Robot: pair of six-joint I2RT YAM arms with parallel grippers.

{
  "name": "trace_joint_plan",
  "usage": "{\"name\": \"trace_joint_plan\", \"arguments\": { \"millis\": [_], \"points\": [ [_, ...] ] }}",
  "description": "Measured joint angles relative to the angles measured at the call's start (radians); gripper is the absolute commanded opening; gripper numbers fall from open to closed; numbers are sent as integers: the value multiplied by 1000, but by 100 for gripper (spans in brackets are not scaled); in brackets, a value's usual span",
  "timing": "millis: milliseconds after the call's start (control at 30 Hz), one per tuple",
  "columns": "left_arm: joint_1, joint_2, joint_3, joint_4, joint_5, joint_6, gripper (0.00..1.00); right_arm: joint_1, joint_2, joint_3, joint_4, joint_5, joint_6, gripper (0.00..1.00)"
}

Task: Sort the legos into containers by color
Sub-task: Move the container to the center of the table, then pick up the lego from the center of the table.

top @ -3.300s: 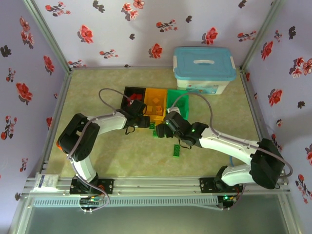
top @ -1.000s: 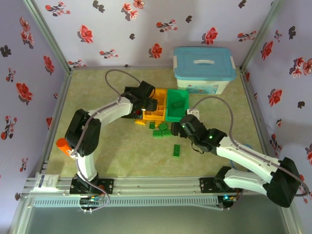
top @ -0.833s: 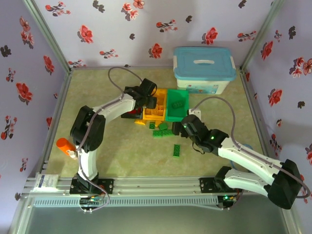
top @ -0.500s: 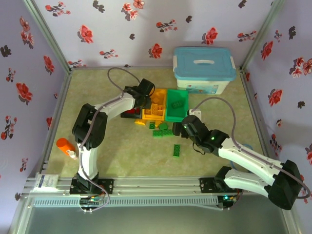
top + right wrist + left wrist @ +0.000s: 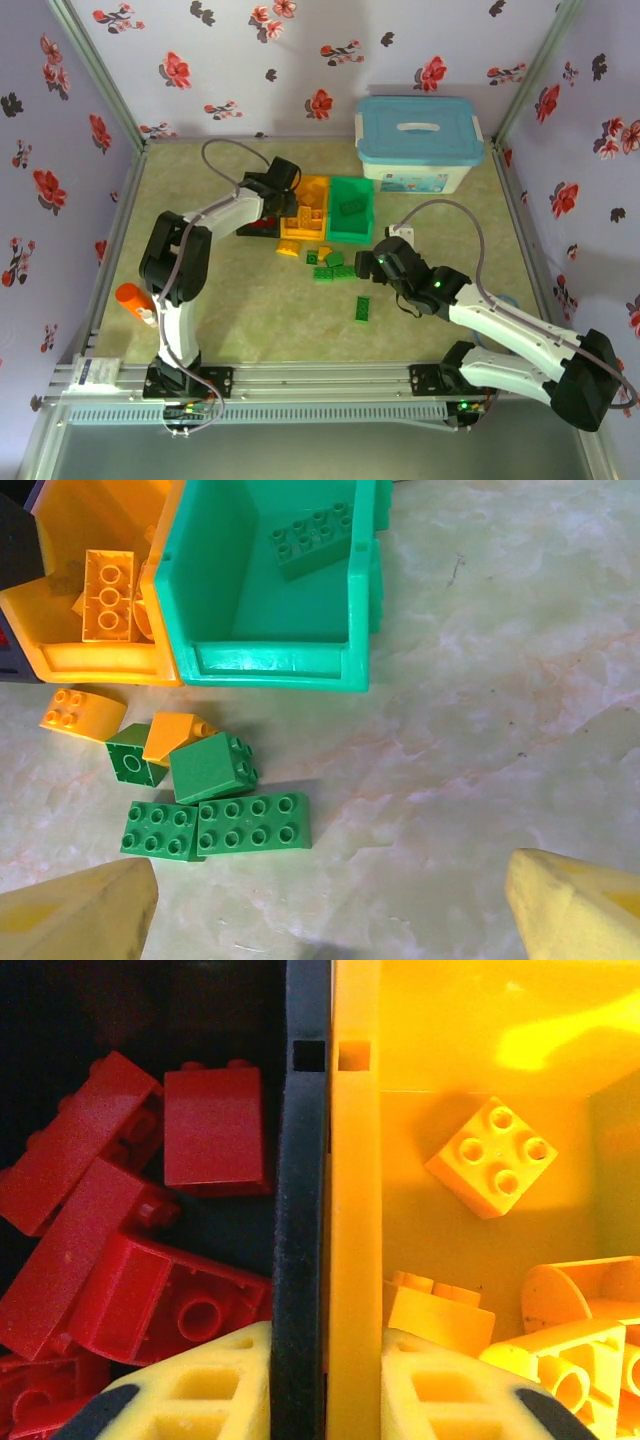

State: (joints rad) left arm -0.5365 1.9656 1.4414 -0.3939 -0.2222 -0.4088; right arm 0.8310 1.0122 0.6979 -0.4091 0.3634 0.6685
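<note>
**Left arm.** We find the left gripper (image 5: 325, 1390) pressed shut across the adjoining walls (image 5: 320, 1240) of the black bin (image 5: 130, 1000) and the orange bin (image 5: 450, 1020), with one finger inside each. It carries no brick. Red bricks (image 5: 215, 1125) lie in the black bin and orange bricks (image 5: 492, 1155) in the orange bin. One green brick (image 5: 315, 538) lies in the green bin (image 5: 270, 665).

**Right arm.** The right gripper (image 5: 330, 920) hovers above the table, its fingers (image 5: 80, 910) spread wide with nothing between them.

**Unsorted legos.** A cluster lies on the table just near of the orange and green bins.
- A flat green eight-stud brick (image 5: 255, 825) has a shorter green brick (image 5: 160, 830) touching its left end.
- A square green block (image 5: 212, 767) and an orange wedge (image 5: 175, 735) lie on the far side of those two.
- A curved orange piece (image 5: 82, 712) lies furthest left.
- A lone green brick (image 5: 363, 309) sits apart, near of the cluster.

**Governing relation.** The cluster lies left and slightly far of the midpoint between the right fingers. The eight-stud brick's long axis runs left to right, which is the same line along which those fingers are spread. We judge that closing as aligned would catch the brick by its ends, so a quarter turn of the wrist is called for to take it across its narrow width. The right arm is the nearer, and the left arm is occupied at the bins.
</note>
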Motion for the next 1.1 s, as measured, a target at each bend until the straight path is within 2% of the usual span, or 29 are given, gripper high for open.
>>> {"name": "trace_joint_plan", "arguments": {
  "millis": [133,167,233,400,633,800,1100],
  "points": [
    [14,-3,-50,6,2,-24,71,0,0,-3,0,0,9,90],
    [19,-8,-67,5,2,-27,76,0,0,-5,0,0,10,90],
    [21,-31,-97,8,2,-39,80,0,0,-7,0,0,13,90],
    [0,-171,-183,8,0,-56,82,0,0,-8,0,-1,13,90],
    [-113,-318,-326,30,-2,-96,82,0,8,-8,2,-4,13,90],
    [-167,-317,-402,42,-1,-137,82,0,19,-8,11,-8,13,90],
    [-171,-223,-408,76,-2,-162,83,0,16,-9,18,-12,13,90]
  ]
}}
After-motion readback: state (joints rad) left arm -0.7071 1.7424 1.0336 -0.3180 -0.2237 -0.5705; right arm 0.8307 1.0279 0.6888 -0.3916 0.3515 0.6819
